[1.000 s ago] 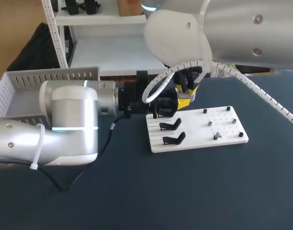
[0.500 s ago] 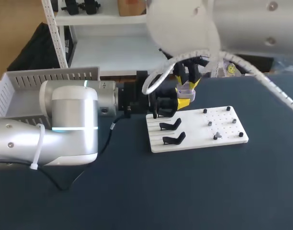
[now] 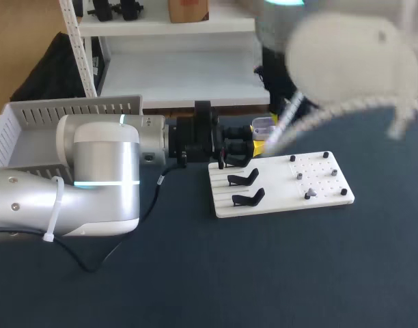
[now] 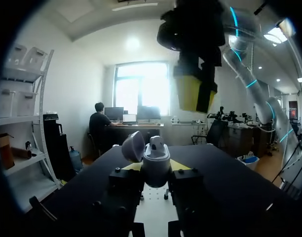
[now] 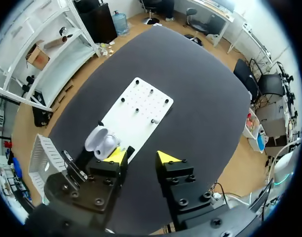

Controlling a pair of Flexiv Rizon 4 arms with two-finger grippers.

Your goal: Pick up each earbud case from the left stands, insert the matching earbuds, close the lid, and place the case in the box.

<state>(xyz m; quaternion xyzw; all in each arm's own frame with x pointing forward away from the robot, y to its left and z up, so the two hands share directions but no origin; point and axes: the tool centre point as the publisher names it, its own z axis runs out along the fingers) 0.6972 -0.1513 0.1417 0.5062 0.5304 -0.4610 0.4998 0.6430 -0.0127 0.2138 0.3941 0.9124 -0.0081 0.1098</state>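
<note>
Two fingers (image 4: pixel 132 167) of the left gripper (image 4: pixel 156 168) clamp the case (image 4: pixel 156 157), its lid (image 4: pixel 133 146) open, just off the far end of the board (image 3: pixel 318 188). The right gripper (image 5: pixel 141 157) hangs high over the worktop (image 3: pixel 195 273), fingers apart and holding nothing. Three black stands (image 3: pixel 243 179) sit on the board. The box (image 3: pixel 31 109) lies at the far left.

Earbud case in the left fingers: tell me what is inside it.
The pale grey earbud case, lid hinged back, shows one rounded earbud-like piece standing up from it. Anything deeper is hidden by the case wall.
</note>
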